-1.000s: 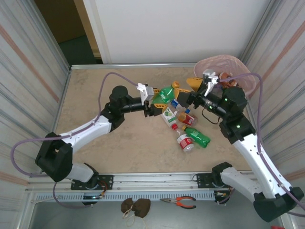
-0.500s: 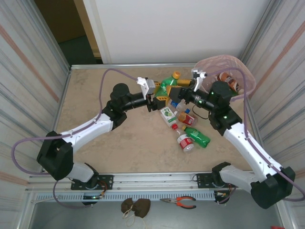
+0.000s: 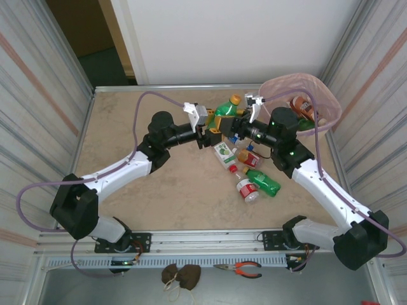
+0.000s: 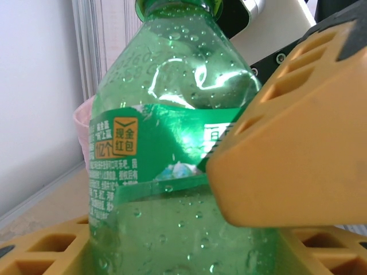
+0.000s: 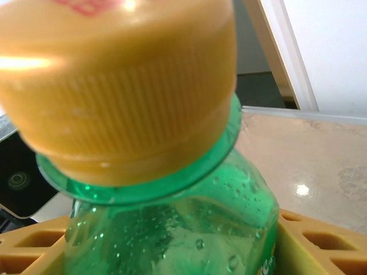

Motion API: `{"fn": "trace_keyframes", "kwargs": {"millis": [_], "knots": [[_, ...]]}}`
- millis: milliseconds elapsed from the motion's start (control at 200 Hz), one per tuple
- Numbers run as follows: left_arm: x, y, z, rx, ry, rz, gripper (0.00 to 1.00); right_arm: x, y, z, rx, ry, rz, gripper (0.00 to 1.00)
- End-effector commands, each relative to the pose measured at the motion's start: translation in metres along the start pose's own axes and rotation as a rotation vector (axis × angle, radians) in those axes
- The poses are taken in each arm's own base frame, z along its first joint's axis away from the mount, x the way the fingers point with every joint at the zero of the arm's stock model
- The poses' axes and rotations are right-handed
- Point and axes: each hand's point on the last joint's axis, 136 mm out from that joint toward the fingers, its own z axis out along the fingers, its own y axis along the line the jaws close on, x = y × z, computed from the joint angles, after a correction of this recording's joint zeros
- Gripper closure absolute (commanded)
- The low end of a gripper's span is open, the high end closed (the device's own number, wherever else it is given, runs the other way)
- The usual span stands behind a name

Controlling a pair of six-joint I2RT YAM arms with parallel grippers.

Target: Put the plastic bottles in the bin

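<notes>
Green plastic bottle (image 3: 224,113) is clamped in our left gripper (image 3: 213,130), likely for handover; our right gripper (image 3: 238,122), nearer the bin (image 3: 332,109), straddles its neck, whether clamped we cannot tell

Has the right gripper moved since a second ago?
Yes. In the top view the right gripper has swung left, away from the bin, to the green bottle that the left gripper holds.

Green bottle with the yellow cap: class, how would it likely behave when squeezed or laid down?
The green bottle shows droplets but no liquid level: probably light, thin-walled, easily dented. Its smooth round body would likely roll.
</notes>
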Motion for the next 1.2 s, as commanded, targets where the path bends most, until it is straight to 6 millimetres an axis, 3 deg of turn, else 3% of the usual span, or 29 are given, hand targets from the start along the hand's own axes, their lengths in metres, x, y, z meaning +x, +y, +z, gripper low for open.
{"fn": "trace_keyframes", "kwargs": {"millis": [0,286,506,676,887,1052,1197], "knots": [[-0.019,-0.003,0.002,-0.002,-0.049,0.023,0.45,-0.009,0.012,-0.001,-0.027,-0.014,-0.026,0.37],[-0.020,-0.005,-0.002,-0.004,-0.053,0.026,0.34,-0.023,0.019,-0.008,-0.013,-0.031,-0.036,0.44],[-0.024,-0.008,-0.008,-0.008,-0.053,0.037,0.27,-0.049,0.013,-0.026,0.053,-0.066,-0.078,0.45],[-0.014,-0.006,-0.014,-0.032,-0.004,0.054,0.26,-0.076,-0.009,-0.054,0.189,-0.086,-0.106,0.46],[0.001,0.005,-0.022,-0.076,0.038,0.021,0.26,-0.101,-0.052,-0.101,0.460,-0.071,-0.100,0.50],[0.011,0.010,-0.023,-0.096,0.071,-0.003,0.26,-0.106,-0.083,-0.135,0.637,-0.018,-0.034,0.54],[0.018,0.014,-0.023,-0.108,0.088,-0.031,0.27,-0.096,-0.107,-0.154,0.769,0.094,-0.013,0.55]]}}
